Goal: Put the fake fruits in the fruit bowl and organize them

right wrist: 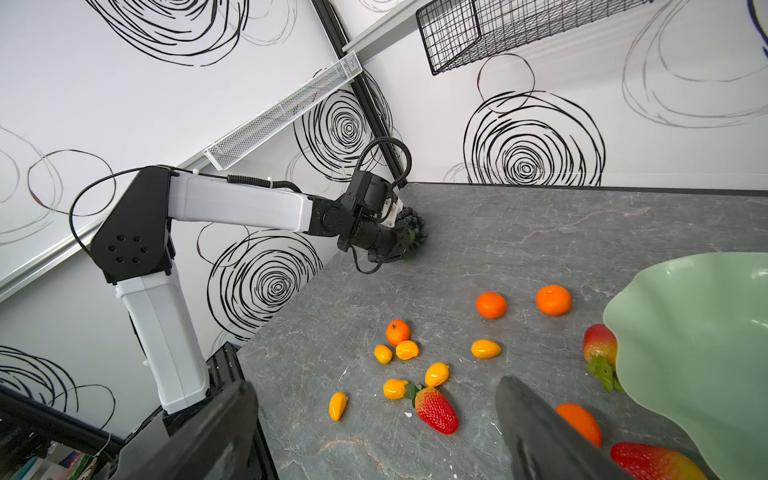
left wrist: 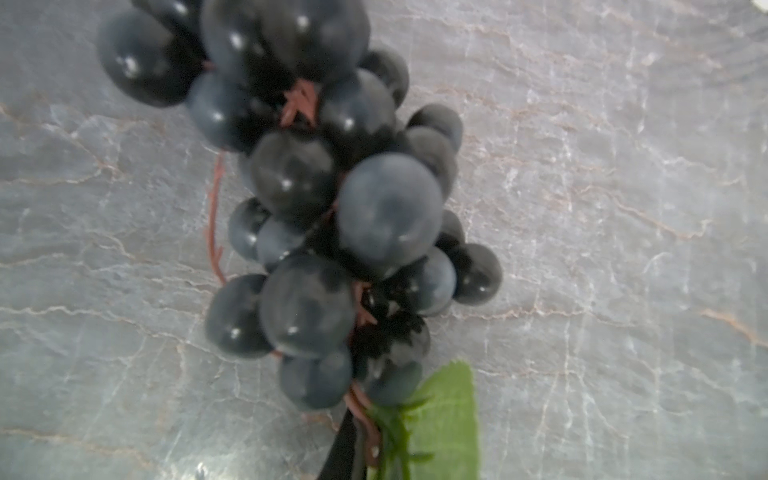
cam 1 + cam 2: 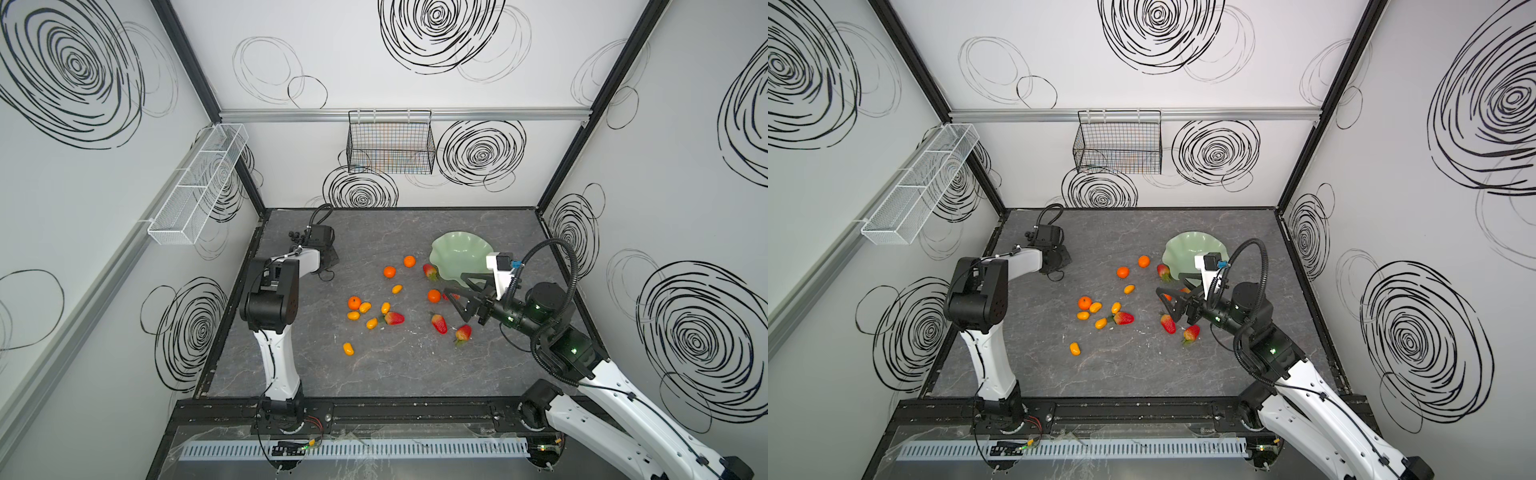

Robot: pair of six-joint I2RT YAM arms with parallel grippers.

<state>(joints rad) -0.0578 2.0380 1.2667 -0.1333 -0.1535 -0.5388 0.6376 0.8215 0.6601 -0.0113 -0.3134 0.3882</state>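
Clamping at the back-left of the grey, marble-veined table (image 3: pixel 374 374), the left gripper (image 1: pixel 397 245) has its fingers pressed together on the dark grape bunch (image 2: pixel 340 208) — seemingly on the brown stem beside its green leaf (image 2: pixel 449 415), though the close wrist view is blurred at that spot. Across the surface, the right gripper (image 3: pixel 459 296) hangs with its jaws spread wide and holding nothing, just beside the near rim of the pale mint fruit bowl (image 3: pixel 457 253). The bowl, its ruffled edge plain in both top views, sits on the right half of the table toward the back wall. Between the two arms the other fruit is scattered on the stone-look top, all of it outside the bowl: round tangerines (image 3: pixel 389 272), smaller yellow-orange kumquats (image 3: pixel 365 307) in a loose cluster near the middle, and red strawberries (image 3: pixel 394 318), one tucked against the bowl's left rim. One tangerine and one strawberry lie right by the right gripper. White walls (image 3: pixel 415 91) scrawled with black spiral doodles close the cell on three sides, with black frame posts (image 3: pixel 187 62) in the back corners. A black wire basket (image 3: pixel 390 143) hangs from an aluminium rail (image 3: pixel 291 114) on the back wall — and a white mesh tray (image 3: pixel 195 187), split into compartments, is fixed to the left wall
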